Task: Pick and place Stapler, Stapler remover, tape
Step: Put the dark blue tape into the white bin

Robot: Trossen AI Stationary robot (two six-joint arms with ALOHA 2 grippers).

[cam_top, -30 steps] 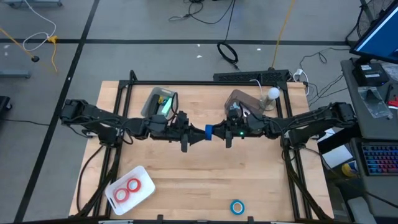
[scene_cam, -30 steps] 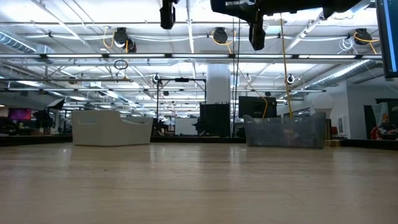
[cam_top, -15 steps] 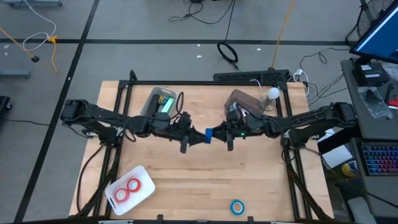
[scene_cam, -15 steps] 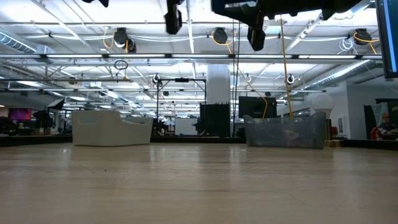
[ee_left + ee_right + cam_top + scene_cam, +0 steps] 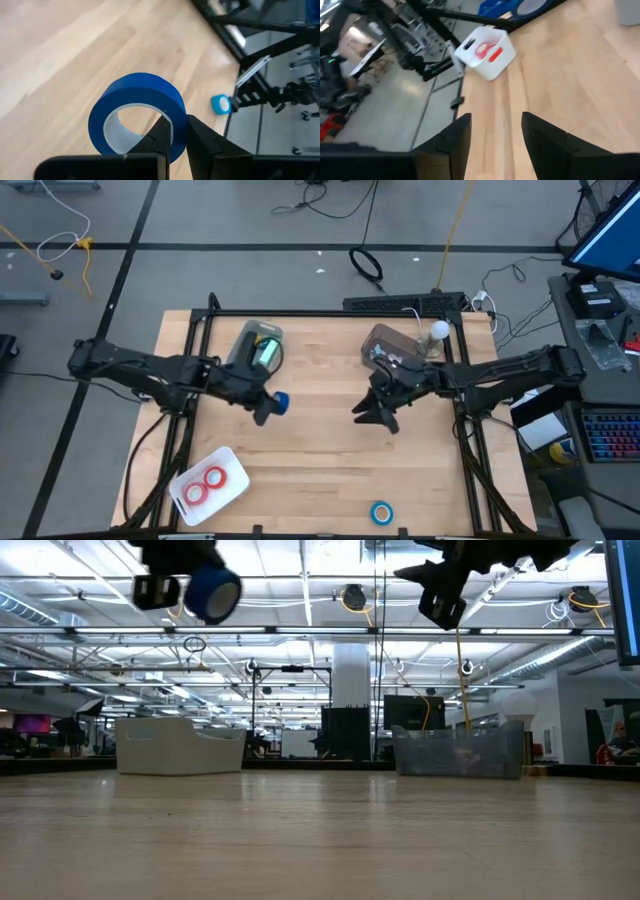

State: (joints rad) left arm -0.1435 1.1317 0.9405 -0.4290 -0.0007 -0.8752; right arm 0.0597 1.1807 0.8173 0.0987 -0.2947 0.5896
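Observation:
A blue tape roll (image 5: 137, 112) hangs high over the table's left half, with my left gripper (image 5: 179, 125) shut on it; the high view shows the roll (image 5: 280, 402) at the arm's tip. My right gripper (image 5: 365, 413) stands open and empty over the table's middle right, its fingers (image 5: 455, 137) apart. A second blue tape roll (image 5: 381, 512) lies flat near the front edge. Two red tape rolls (image 5: 205, 480) lie in a white tray (image 5: 232, 463) at the front left. I cannot make out the stapler or the stapler remover. My left gripper pinches the roll's wall (image 5: 176, 120), one finger inside the hole and one outside. The fingers come from the table's left, slanting downward. The roll (image 5: 212, 592) is lifted clear of the table, out beyond the fingertips.
Two bins stand at the back: a grey one (image 5: 258, 345) with something green inside, and a clear one (image 5: 390, 345). A white ball-shaped lamp (image 5: 438, 330) stands beside the clear bin. The wood in the middle (image 5: 320, 460) is bare. Black frame rails run along both sides.
The blue roll was held between both grippers over the table's middle. My right gripper has let go, opened and drawn back toward the right edge. My left gripper has carried the roll toward the left edge and tipped downward.

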